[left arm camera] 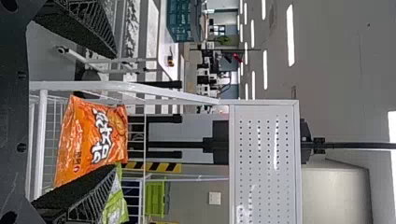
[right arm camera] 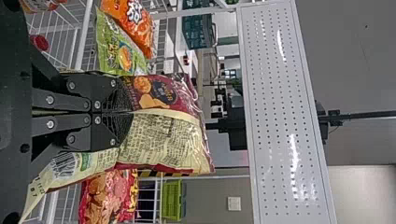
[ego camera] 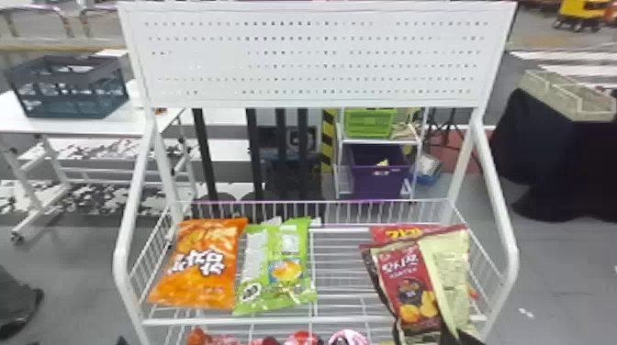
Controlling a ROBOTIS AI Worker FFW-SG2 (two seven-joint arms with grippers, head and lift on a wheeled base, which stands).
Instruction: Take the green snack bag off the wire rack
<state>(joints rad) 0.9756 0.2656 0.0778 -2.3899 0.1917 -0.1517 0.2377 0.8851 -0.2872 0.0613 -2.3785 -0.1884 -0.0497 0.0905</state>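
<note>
Lying in wire rack (ego camera: 339, 322): green bag (ego camera: 275, 270); orange bag (ego camera: 202, 266).

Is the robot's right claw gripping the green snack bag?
No, the right gripper pinches a maroon-and-cream bag, while the green snack bag lies on the wire rack beside an orange bag.

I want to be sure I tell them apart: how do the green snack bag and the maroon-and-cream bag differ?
The green snack bag is mostly bright green; the maroon-and-cream bag is maroon on one part, cream on another.

The green snack bag rests on the wire rack beside the orange bag, while the maroon-and-cream bag is pinched in the right tool.

Both are printed, with food pictured on them.
</note>
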